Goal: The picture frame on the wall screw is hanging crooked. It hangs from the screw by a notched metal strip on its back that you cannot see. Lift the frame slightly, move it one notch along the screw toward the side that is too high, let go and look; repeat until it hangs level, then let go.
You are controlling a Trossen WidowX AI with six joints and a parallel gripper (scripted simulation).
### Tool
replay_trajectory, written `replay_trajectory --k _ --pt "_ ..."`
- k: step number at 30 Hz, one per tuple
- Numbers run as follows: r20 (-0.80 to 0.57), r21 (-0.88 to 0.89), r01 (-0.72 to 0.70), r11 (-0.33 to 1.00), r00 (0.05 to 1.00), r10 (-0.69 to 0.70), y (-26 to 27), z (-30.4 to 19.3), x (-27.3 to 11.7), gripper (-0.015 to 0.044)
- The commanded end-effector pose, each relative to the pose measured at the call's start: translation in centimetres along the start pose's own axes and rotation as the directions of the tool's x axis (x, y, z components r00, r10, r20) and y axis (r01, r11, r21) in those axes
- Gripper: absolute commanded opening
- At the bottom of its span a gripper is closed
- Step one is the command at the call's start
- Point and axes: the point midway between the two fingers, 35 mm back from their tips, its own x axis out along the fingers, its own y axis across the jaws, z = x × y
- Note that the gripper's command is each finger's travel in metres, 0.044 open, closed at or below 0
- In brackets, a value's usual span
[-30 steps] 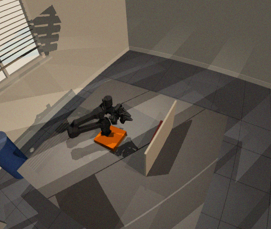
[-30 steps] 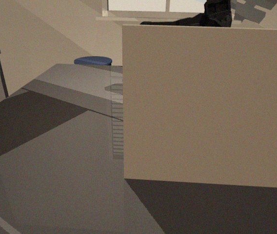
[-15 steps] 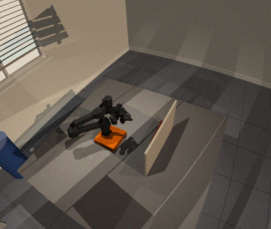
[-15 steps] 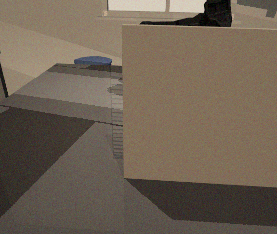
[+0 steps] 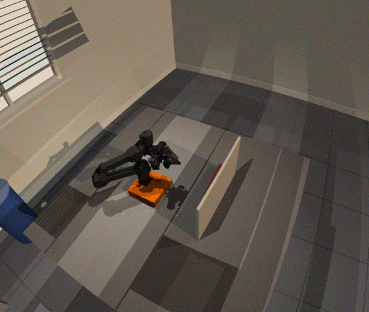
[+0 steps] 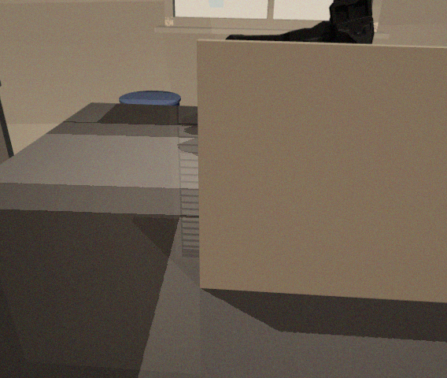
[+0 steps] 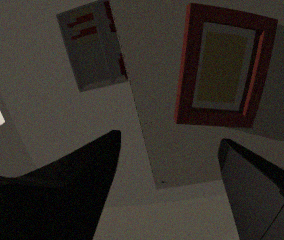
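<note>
frame: the red frame (image 5: 213, 178) (image 7: 184, 75) hangs on the face of the upright board (image 5: 219, 197) (image 6: 338, 171) (image 7: 182, 157) that is turned to the arm (image 5: 119, 161) (image 6: 352, 20). from above, only a red sliver of it shows past the board.
tilt: crooked. in the wrist view its lower edge runs out of line with the board's lower edge, and its left side sits higher on the board than its right.
picture: a yellowish panel (image 7: 224, 67) within a pale border.
screw: hidden from sight.
gripper: its fingers stand partly spread, with nothing between them (image 5: 173, 164) (image 7: 170, 136). it points toward the board and is apart from both board and frame.
arm: folded above its orange base (image 5: 154, 199); from outside, its upper part shows over the board's top edge.
board: upright on the bench (image 5: 104, 248) (image 6: 81, 162), its plain tan back filling much of the outside view.
grey thing: at upper left in the wrist view, a grey block (image 7: 94, 60) with red marks; cannot tell what it is.
bin: blue (image 5: 4, 208) (image 6: 149, 98), just beyond the bench's edge.
window: slatted blinds (image 5: 10, 53) show from above.
</note>
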Motion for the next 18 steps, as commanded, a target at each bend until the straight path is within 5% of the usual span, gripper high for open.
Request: replay_trajectory --k 1,9,18 --pt "0.003 0.006 -0.004 1.0 1.0 0.004 0.1 0.0 0.0 0.026" --pt "0.002 -0.004 0.001 1.0 1.0 -0.001 -0.2 -0.2 0.4 0.026" --pt "0.005 -0.006 -0.004 1.0 1.0 0.004 -2.8 0.6 6.3 0.026"
